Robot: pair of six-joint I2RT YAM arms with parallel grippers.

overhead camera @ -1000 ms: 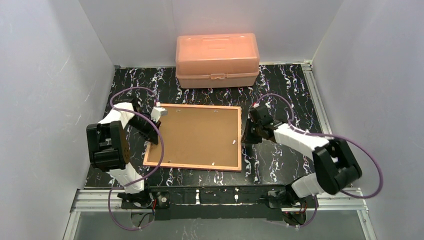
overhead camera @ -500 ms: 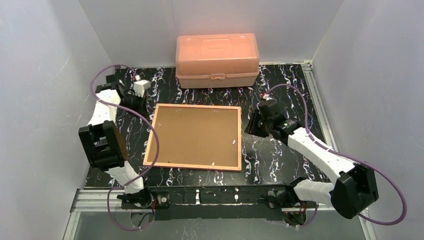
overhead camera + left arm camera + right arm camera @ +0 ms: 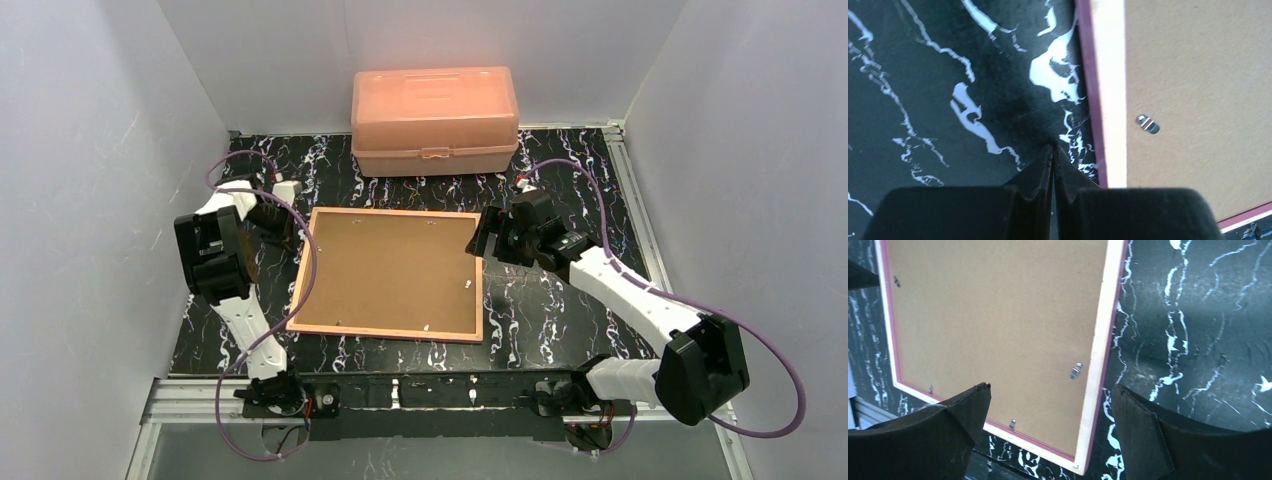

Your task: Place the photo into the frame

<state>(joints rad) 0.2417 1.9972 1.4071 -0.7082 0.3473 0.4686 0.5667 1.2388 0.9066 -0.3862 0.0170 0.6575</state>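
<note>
One frame face-down, left gripper closed, right gripper spread wide

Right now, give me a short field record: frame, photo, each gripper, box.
frame: flat on the table, back side up
backing board: seated in the frame
photo: not visible
left gripper: shut, empty, over bare table beside the frame's edge
right gripper: open, empty, over the frame's right edge
box: lid closed, at the far edge, apart from the frame
</note>
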